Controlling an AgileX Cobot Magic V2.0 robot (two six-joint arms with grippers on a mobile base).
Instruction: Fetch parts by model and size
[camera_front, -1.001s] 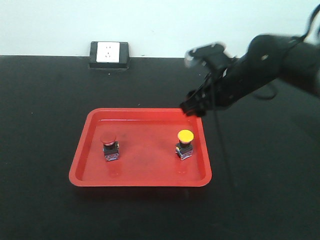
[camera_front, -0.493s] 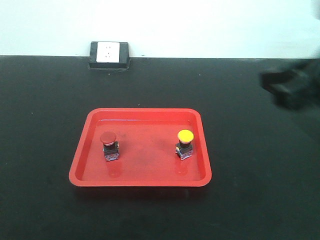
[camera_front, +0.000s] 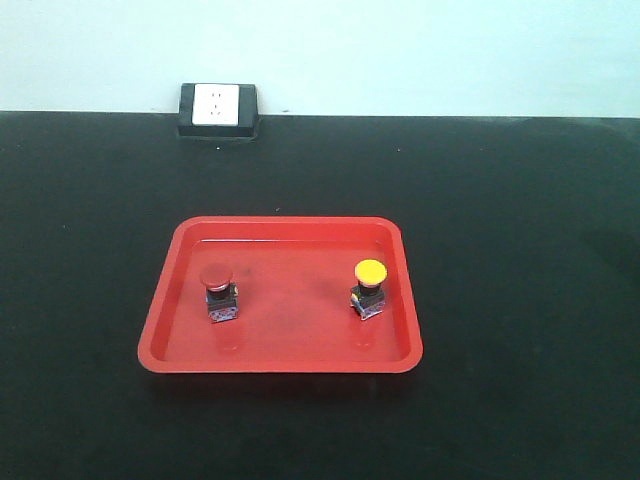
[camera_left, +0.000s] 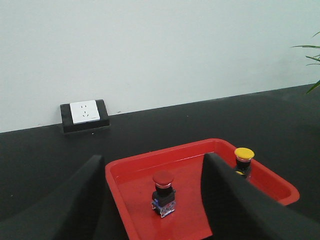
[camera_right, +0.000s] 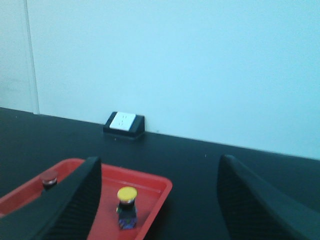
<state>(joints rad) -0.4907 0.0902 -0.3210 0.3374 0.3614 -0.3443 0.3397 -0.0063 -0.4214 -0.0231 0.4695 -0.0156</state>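
Red-capped switch (camera_front: 219, 291) and yellow-capped switch (camera_front: 369, 288), both w/ rounded mushroom heads on blocky bases, stand upright, well apart, in glossy red tray (camera_front: 290, 358) on matte black table (camera_front: 520, 300). Left gripper (camera_left: 152, 200) and right gripper (camera_right: 157, 200) spread wide, holding nothing. White-faced socket (camera_front: 218, 107) by wall.

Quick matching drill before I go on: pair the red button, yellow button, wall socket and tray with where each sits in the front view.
Things:
1. red button
2. yellow button
3. wall socket
4. tray

Places:
A. on the table's far edge, by the wall
B. right half of the tray
C. middle of the black table
D. left half of the tray

Pairs: 1-D, 2-B, 3-A, 4-C
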